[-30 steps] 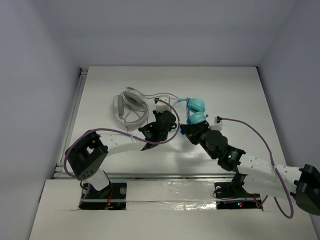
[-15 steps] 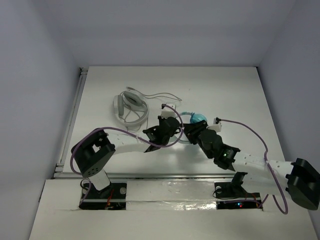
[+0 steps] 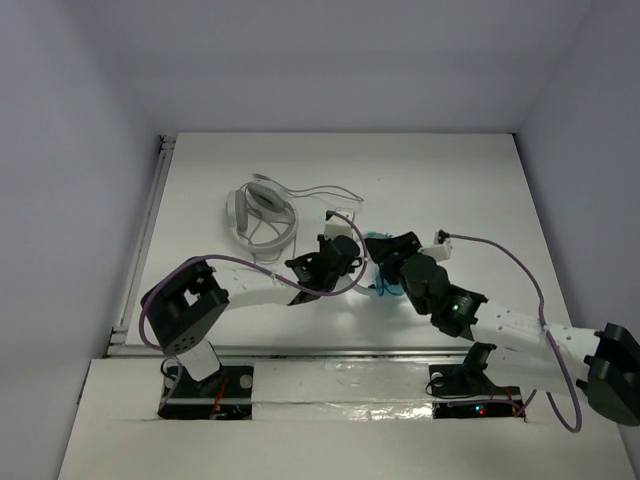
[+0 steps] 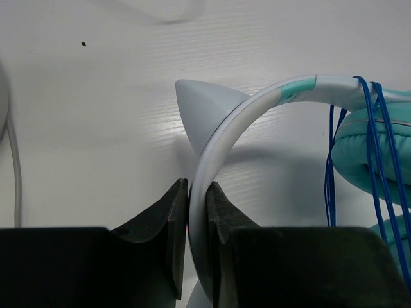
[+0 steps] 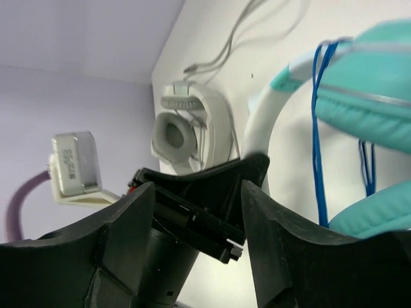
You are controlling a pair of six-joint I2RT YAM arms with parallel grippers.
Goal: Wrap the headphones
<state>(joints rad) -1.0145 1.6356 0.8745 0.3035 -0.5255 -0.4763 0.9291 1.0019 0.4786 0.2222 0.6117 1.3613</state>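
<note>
Headphones (image 4: 225,125) lie at the middle of the table (image 3: 460,180), to the right of a white headset (image 3: 262,212). Left gripper (image 4: 196,192): jaws clamped on the white headband, just below its pointed ear. Blue cord (image 4: 331,186) runs in several strands across the teal ear cup (image 4: 359,154). Right gripper (image 5: 196,192): jaws spread wide with nothing held, close beside the ear cups and facing the left gripper.
</note>
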